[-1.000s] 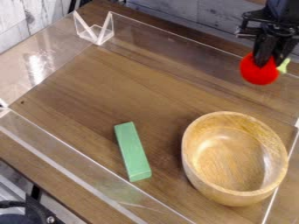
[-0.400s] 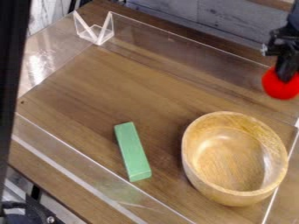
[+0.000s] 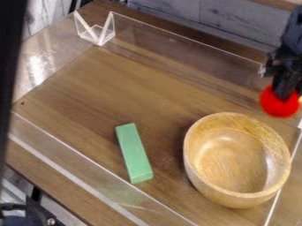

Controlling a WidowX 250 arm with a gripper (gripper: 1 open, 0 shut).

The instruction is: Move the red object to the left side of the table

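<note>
Tabletop scene with one red object, one green block and one wooden bowl, the end effector at the right edge.

The dark end effector (image 3: 287,78) points down and is clenched on the red object (image 3: 281,102), which sits at the far right of the tabletop (image 3: 130,88), just beyond the wooden bowl (image 3: 237,158) and beside the right clear wall (image 3: 189,41). The green block (image 3: 133,152) lies left of the bowl. The tabletop behind the green block lies bare; a dark blurred band covers the picture's left margin.
</note>
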